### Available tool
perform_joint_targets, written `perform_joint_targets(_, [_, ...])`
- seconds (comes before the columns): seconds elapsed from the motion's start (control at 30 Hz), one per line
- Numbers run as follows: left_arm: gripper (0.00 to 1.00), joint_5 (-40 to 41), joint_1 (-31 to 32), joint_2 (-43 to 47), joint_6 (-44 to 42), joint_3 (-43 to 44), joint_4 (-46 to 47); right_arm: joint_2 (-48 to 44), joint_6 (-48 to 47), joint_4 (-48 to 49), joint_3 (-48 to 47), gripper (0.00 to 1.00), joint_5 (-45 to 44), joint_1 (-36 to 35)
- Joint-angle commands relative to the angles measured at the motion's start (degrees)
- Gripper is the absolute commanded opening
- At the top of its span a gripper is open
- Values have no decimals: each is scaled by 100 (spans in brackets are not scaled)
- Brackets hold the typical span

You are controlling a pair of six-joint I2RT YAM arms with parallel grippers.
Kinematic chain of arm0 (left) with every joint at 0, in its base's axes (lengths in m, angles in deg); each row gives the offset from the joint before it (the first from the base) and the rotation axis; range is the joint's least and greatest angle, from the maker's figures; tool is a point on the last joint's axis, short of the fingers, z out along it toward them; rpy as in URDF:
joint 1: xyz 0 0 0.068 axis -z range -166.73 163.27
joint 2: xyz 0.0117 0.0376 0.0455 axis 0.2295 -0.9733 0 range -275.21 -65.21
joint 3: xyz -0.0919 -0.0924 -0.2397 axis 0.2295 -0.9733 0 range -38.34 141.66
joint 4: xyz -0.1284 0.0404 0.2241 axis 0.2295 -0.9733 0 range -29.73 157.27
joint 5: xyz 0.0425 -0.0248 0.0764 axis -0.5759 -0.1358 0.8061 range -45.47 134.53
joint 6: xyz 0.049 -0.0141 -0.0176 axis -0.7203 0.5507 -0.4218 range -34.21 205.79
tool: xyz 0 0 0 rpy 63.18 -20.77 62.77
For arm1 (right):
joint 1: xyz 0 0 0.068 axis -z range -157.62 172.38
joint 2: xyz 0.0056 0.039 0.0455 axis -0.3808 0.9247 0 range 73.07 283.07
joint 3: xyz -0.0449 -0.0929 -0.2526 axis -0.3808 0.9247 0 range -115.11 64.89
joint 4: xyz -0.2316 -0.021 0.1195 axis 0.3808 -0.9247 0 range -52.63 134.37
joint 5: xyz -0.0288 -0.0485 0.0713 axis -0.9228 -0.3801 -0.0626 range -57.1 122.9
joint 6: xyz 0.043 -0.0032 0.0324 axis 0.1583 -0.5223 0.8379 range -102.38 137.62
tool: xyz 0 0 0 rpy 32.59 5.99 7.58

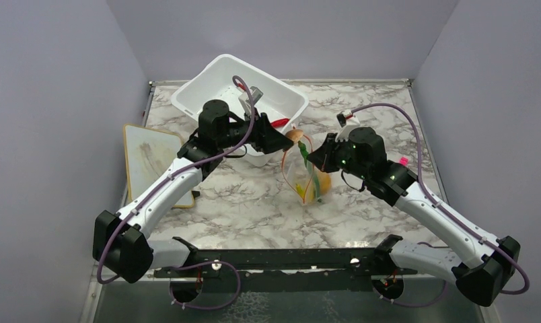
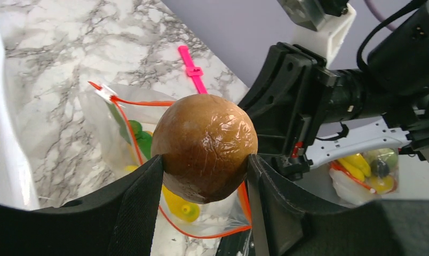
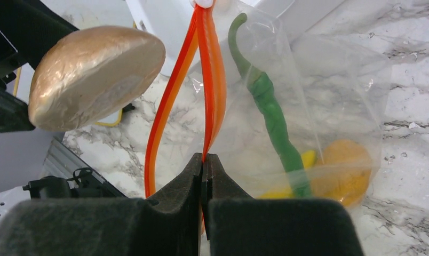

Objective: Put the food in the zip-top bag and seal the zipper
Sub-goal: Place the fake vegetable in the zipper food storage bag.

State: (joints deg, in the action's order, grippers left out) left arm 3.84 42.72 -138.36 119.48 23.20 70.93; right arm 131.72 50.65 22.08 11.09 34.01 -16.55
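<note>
At the left, the white tub point(image 1: 207, 91) is seen with a red piece point(image 1: 279, 123) lying in it, probably the chili, so some loading is judged to remain. Just right of it, the left gripper point(image 2: 205, 165) is reached forward from a bent elbow. Its jaws are clamped on either side of the brown ball point(image 2: 201, 128), which is held in the air just above and beside the mouth of the zip-top bag point(image 3: 330, 96). Inside the bag, the long green pod point(image 3: 273, 117), the orange fruit point(image 3: 346, 170) and a yellow banana point(image 2: 177, 205) are already lodged. The zipper point(image 3: 215, 80) is parted into a loop and is not yet sealed. At the right, the right gripper point(image 3: 203, 160) is angled inward toward the bag, its jaws pinched tight on one side of the zipper strip, by which the bag is held up open.
</note>
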Motion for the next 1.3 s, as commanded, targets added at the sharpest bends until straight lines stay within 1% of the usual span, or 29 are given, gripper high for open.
perform_joint_targets(0.0, [18, -304, 110, 233, 494, -168, 741, -32, 145, 376, 40, 1, 33, -26])
perform_joint_targets(0.13, [18, -256, 155, 335, 568, -305, 797, -92, 234, 479, 131, 1, -8, -24])
perform_joint_targets(0.23, [18, -240, 170, 409, 782, -525, 1053, -184, 294, 591, 208, 1, -17, -25])
perform_joint_targets(0.47, [18, -152, 201, 409, 745, -846, 1060, -253, 356, 644, 275, 1, 12, -22])
perform_joint_targets(0.9, [19, 0, 310, 169, 749, -993, 970, -365, 397, 723, 309, 1, 39, -26])
perform_joint_targets(1.0, [24, 92, 327, 101, 658, -930, 784, -365, 397, 734, 300, 1, 35, -24])
perform_joint_targets(1.07, [30, 158, 332, 83, 612, -891, 682, -379, 397, 757, 308, 1, 10, -24])
perform_joint_targets(1.2, [53, 237, 343, 57, 474, -818, 504, -370, 396, 784, 309, 1, -10, -26])
perform_joint_targets(1.27, [60, 273, 342, 55, 427, -787, 459, -368, 397, 782, 306, 1, -11, -26])
